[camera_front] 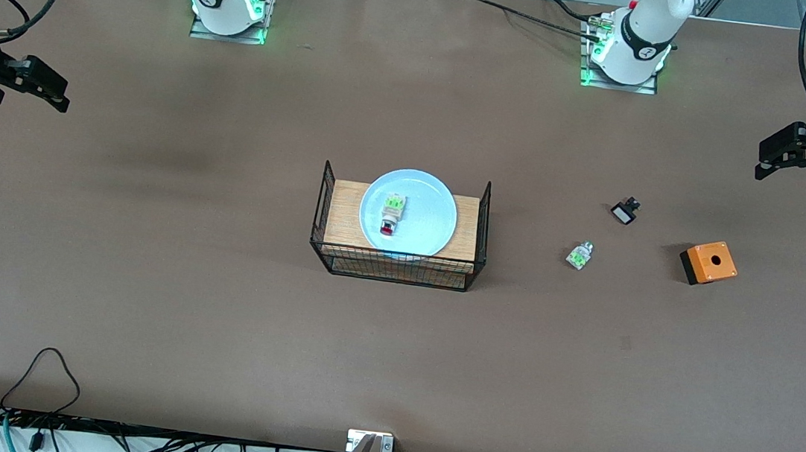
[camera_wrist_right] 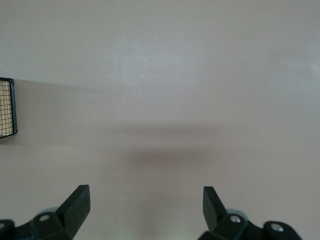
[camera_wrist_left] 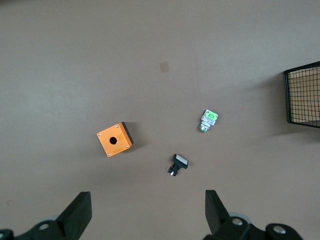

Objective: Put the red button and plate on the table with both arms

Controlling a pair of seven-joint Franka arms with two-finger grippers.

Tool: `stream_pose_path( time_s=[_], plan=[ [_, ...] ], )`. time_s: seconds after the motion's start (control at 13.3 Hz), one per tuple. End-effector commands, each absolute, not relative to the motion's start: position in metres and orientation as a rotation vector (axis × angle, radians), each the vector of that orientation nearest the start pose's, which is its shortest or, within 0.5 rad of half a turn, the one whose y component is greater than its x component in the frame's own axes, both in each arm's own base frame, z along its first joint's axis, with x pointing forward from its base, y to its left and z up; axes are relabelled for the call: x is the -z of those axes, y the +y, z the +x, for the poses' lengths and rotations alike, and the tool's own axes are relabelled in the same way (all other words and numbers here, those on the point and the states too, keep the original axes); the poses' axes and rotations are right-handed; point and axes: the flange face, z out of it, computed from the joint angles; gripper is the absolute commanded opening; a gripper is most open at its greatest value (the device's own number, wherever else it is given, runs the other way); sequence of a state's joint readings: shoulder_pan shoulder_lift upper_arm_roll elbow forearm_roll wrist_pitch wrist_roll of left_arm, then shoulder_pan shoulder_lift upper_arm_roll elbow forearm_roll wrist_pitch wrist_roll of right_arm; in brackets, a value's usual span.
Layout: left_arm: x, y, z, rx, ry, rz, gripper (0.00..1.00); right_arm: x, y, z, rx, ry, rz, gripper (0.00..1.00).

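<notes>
The pale-blue plate [camera_front: 408, 211] sits on the wooden floor of a black wire basket [camera_front: 400, 227] at the middle of the brown table [camera_front: 142, 288]. The red button [camera_front: 391, 215], whitish with green tabs and a red cap, lies on the plate. My left gripper [camera_front: 773, 156] is open and empty, high over the table at the left arm's end; its fingers [camera_wrist_left: 80, 215] frame bare table in the left wrist view. My right gripper [camera_front: 50, 88] is open and empty, high over the right arm's end; its fingers [camera_wrist_right: 77, 205] frame bare table too.
An orange box with a hole [camera_front: 708, 262] [camera_wrist_left: 114, 140], a green-and-clear piece [camera_front: 580, 255] [camera_wrist_left: 207, 120] and a small black-and-white part [camera_front: 625, 210] [camera_wrist_left: 177, 164] lie between the basket and the left arm's end. The basket's corner shows in both wrist views [camera_wrist_left: 302, 95] [camera_wrist_right: 6, 107].
</notes>
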State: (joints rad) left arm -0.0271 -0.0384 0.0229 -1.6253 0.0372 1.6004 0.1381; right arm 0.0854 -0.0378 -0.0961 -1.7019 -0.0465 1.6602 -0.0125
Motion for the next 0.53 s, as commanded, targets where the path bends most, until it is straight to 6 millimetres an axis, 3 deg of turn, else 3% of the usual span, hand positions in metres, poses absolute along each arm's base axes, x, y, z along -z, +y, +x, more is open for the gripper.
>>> stream_pose_path(
  time_s=[0.0,0.45],
  plan=[
    [-0.627,0.001,0.548,-0.006,0.248,-3.100,1.00,-0.595,-0.011,0.545,-0.016,-0.025,-3.177,1.00],
    [-0.626,-0.010,0.546,-0.027,0.269,-3.097,1.00,-0.595,-0.011,0.545,-0.026,-0.027,-3.177,1.00]
  ],
)
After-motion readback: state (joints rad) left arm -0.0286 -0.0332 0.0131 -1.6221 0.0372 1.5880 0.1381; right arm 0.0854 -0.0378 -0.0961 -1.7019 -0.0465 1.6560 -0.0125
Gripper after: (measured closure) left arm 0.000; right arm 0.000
